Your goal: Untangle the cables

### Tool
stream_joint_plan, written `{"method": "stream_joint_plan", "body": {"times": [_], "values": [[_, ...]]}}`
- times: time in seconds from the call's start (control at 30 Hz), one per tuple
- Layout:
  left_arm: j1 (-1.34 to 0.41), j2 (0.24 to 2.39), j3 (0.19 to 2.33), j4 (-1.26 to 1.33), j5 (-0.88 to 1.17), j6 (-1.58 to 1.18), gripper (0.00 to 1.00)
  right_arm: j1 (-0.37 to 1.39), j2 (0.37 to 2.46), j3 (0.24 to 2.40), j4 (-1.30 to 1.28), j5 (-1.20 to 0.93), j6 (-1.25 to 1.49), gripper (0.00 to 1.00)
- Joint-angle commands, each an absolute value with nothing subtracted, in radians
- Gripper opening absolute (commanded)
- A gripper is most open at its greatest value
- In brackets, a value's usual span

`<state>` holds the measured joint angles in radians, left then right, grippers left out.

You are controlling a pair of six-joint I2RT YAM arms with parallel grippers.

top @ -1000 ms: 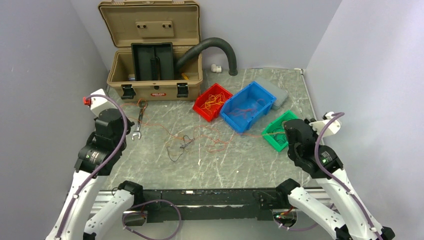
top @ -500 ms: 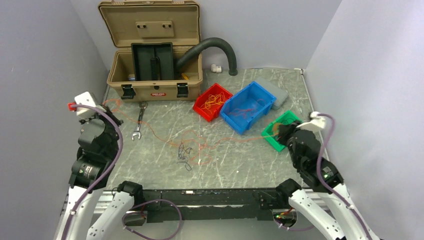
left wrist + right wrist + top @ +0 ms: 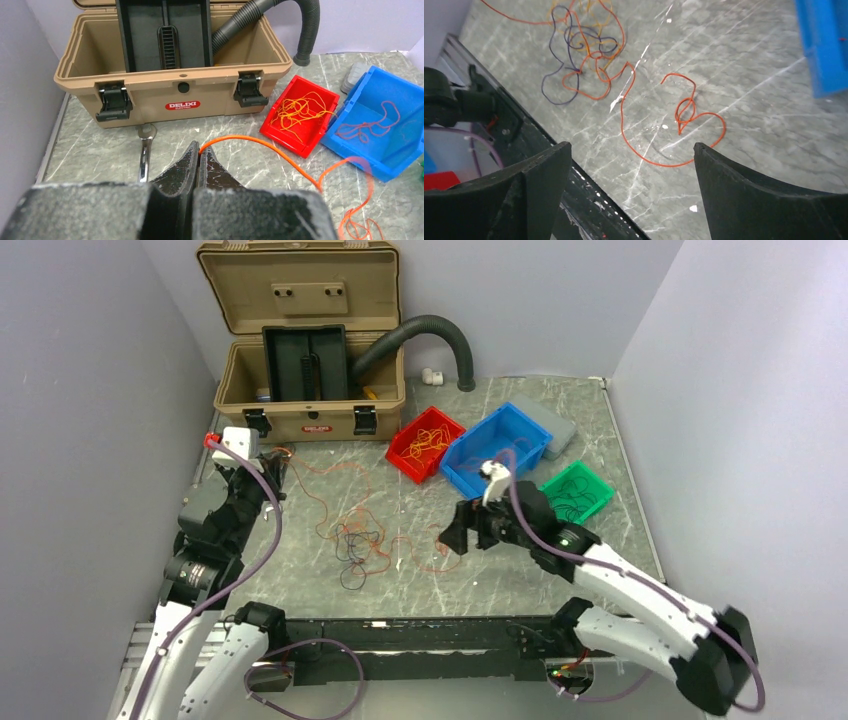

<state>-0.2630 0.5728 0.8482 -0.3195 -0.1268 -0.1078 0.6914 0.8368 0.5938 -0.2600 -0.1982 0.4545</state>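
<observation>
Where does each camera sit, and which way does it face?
Top external: above and behind the bases, looking down on the grey marbled table; the left arm and right arm show.
Left wrist: on the left arm, facing forward at the open tan toolbox and red plastic bin; the left pincer, shut on a thin orange wire, shows.
Right wrist: on the right arm, facing down at the loose wire tangle; the open right pincer frames the view.
Shared: toolbox in top and left wrist; tangle in top and right wrist.
</observation>
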Motion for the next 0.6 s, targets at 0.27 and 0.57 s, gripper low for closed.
{"method": "stream_joint_plan", "body": {"times": [0.27,0.57], "values": [[-0.262,0.573,0.851,-0.291,-0.125,-0.077,0.0,0.859,1.328,0.815,-0.213,-0.002,0.393,1.0],[-0.262,0.577,0.829,-0.275,-0.134,-0.066,0.0,0.943,1.559,0.968,-0.24,0.043,0.336,1.0]]}}
